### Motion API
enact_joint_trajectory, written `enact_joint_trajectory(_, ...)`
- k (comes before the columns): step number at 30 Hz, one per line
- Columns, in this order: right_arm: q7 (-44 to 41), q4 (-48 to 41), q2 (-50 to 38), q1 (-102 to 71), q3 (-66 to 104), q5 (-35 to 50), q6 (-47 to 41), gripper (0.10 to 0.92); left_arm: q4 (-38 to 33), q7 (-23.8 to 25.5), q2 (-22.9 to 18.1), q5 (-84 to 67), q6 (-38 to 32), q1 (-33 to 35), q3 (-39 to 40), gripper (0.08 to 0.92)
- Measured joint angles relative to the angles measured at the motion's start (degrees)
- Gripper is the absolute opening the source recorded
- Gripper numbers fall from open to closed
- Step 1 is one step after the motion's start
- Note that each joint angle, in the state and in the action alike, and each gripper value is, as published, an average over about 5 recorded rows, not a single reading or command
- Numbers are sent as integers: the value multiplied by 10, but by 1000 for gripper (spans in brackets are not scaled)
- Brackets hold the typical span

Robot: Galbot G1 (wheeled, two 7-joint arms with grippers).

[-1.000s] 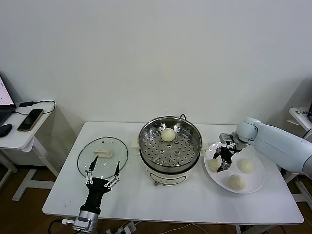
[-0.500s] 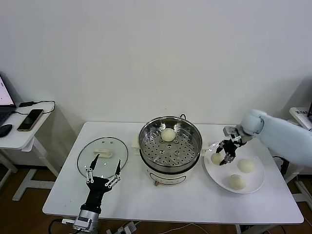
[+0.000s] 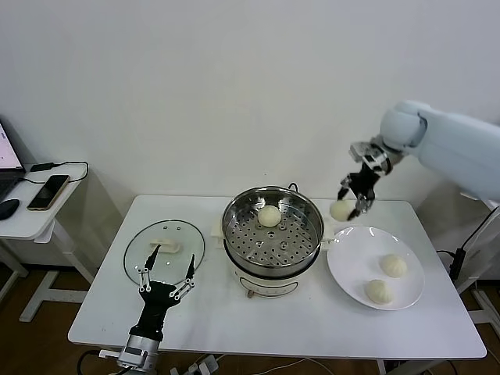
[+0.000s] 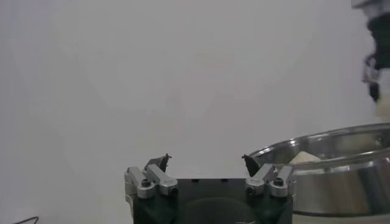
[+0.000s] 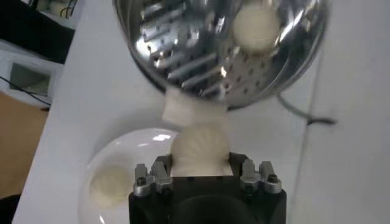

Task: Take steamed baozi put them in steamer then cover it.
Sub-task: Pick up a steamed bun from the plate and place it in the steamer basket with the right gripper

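right gripper (image 3: 353, 197): raised above the table at about 2 o'clock from the steamer, jaws clamped on 1 baozi (image 3: 341, 209); right wrist view shows the bun wedged between the fingers (image 5: 159, 172)
left gripper (image 3: 166, 275): held up at the table's front edge, about 8 o'clock from the steamer, fingers spread wide, nothing in them
steamer (image 3: 273, 231): steel pot at table centre on a white base, uncovered, perforated tray visible
bun in steamer (image 3: 269, 216): 1, sitting toward the 12 o'clock side of the tray
plate (image 3: 355, 269): white, at 3 o'clock of the steamer, 2 buns left on it (image 3: 393, 265) (image 3: 380, 291)
cover (image 3: 165, 248): glass lid flat on the table at 9 o'clock of the steamer, white handle up, just beyond the left gripper
step: carry of bun 2 toward the pot, judged; held bun is in the air just outside the rim, between plate and pot
progress: 1 of 4 in, 1 in transit, 2 waiting, lid not on
risk 1: soft dough could squash or slip out if the squeeze is off, bun falls on table
risk 2: low approach could clip the pot rim or side handle and shove the steamer
risk 3: release too close to 12 o'clock lands on the bun already there; open tray from 3 to 9 o'clock looks safer
risk 4: poor spacing now may leave no room for 4
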Motion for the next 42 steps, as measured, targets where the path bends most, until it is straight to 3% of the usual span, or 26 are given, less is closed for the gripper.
enact_joint_trajectory(12,75,11,124,-8,-38,91,-47,630,4,-3,4,-1,-3,-6,-1,823)
enact_joint_trajectory(30,168,-10,216,-81,-65,110,-77,638,11,-8,5,-3,-5,-8,-4,823)
enact_joint_trajectory(36,189,-12,223,-89,-63,112,-81,681,12,-10,5,-3,-5,-8,-5,823)
enact_joint_trajectory(42,197,-4,217,-89,-58,109,-84,804,13,-10,5,-3,-5,-8,-6,823)
